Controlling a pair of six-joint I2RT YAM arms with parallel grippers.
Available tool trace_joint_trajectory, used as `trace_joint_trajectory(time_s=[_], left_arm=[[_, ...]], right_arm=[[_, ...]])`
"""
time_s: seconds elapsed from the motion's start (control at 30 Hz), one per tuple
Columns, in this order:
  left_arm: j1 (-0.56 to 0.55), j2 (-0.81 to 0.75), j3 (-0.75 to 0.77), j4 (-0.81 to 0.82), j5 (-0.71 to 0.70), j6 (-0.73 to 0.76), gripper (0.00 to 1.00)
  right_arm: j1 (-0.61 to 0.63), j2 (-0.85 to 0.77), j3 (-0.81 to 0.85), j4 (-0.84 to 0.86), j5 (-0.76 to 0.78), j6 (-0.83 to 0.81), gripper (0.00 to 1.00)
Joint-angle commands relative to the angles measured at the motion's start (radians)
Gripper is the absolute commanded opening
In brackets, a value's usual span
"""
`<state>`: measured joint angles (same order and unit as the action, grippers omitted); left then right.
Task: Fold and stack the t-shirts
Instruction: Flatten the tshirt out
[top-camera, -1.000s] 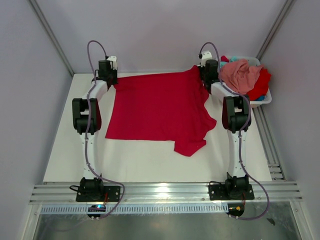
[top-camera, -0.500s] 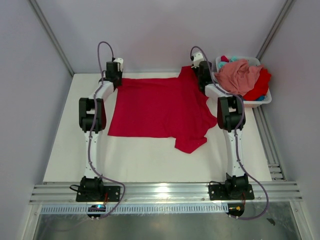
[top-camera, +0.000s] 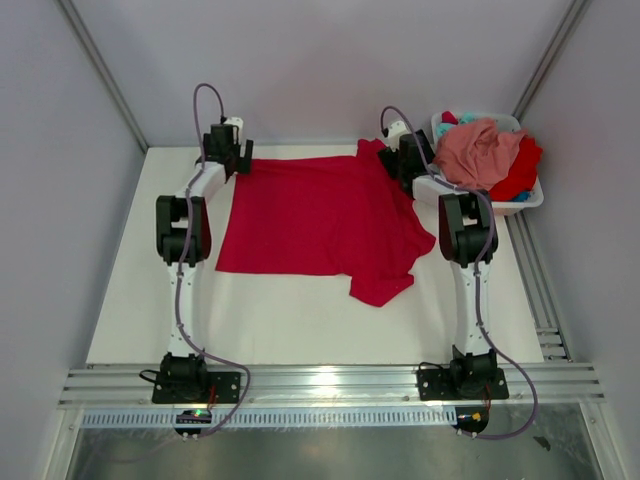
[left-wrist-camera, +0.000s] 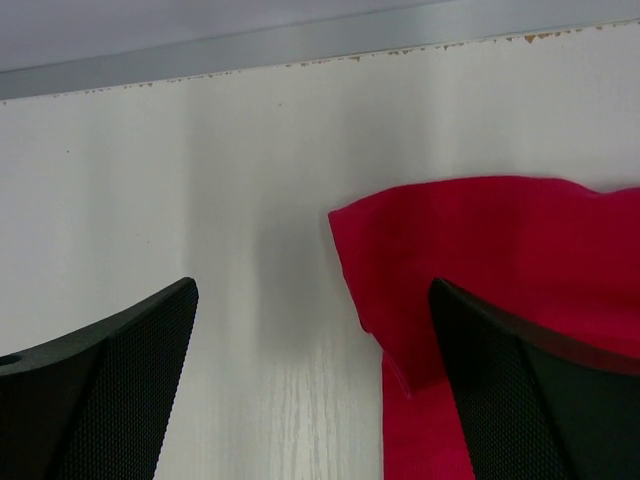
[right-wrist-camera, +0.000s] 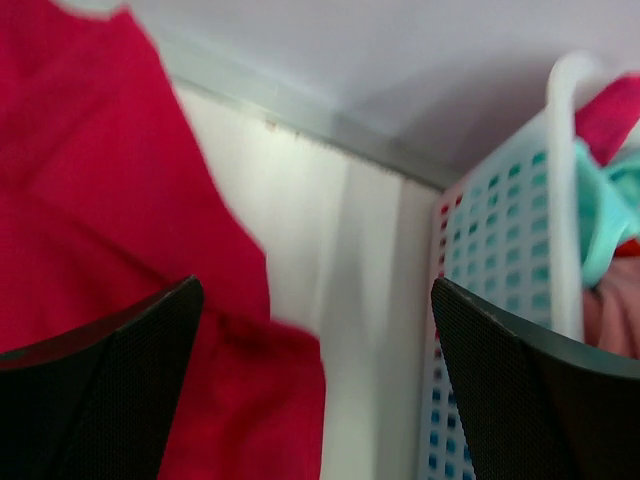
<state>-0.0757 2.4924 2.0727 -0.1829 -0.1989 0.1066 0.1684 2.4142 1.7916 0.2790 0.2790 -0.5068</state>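
Your left gripper (left-wrist-camera: 312, 290) is spread wide and empty, just above the far left corner of the red t-shirt (top-camera: 310, 215). Your right gripper (right-wrist-camera: 315, 290), equally wide and empty, hangs over that shirt's far right edge. The shirt lies spread on the table (top-camera: 300, 320). Just right of it, the white basket (top-camera: 530, 203) holds the salmon pink shirt (top-camera: 480, 148).

My left gripper (left-wrist-camera: 315, 385) and right gripper (right-wrist-camera: 315, 385) now gape wide, no longer pinching the red t-shirt (top-camera: 320, 215). Its far corners lie released on the table (top-camera: 300, 330), and my wrists sit closer together than a second ago.
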Motion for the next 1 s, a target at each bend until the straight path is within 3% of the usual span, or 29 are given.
trace_joint_trajectory(time_s=[0.0, 0.13, 0.3, 0.4, 0.5, 0.77, 0.97], left_arm=[[0.004, -0.14, -0.023, -0.026, 0.025, -0.042, 0.99], [0.004, -0.324, -0.244, -0.041, 0.113, -0.058, 0.99], [0.004, -0.51, -0.541, 0.071, 0.177, -0.061, 0.99], [0.004, -0.549, -0.597, 0.056, 0.193, -0.053, 0.99], [0.004, -0.605, -0.635, -0.025, 0.271, -0.03, 0.99], [0.004, -0.788, -0.782, -0.159, 0.509, 0.007, 0.99], [0.004, -0.842, -0.841, -0.251, 0.608, 0.062, 0.99]], right_arm=[[0.008, -0.19, -0.105, -0.076, 0.012, 0.048, 0.99], [0.014, -0.392, -0.299, -0.097, -0.052, 0.108, 0.99], [0.043, -0.521, -0.545, 0.018, -0.04, 0.071, 0.99], [0.068, -0.544, -0.584, 0.016, -0.011, 0.036, 0.99], [0.069, -0.595, -0.589, -0.112, -0.066, 0.059, 0.99], [0.069, -0.77, -0.658, -0.328, -0.458, 0.079, 0.99], [0.068, -0.825, -0.675, -0.411, -0.471, 0.033, 0.99]])
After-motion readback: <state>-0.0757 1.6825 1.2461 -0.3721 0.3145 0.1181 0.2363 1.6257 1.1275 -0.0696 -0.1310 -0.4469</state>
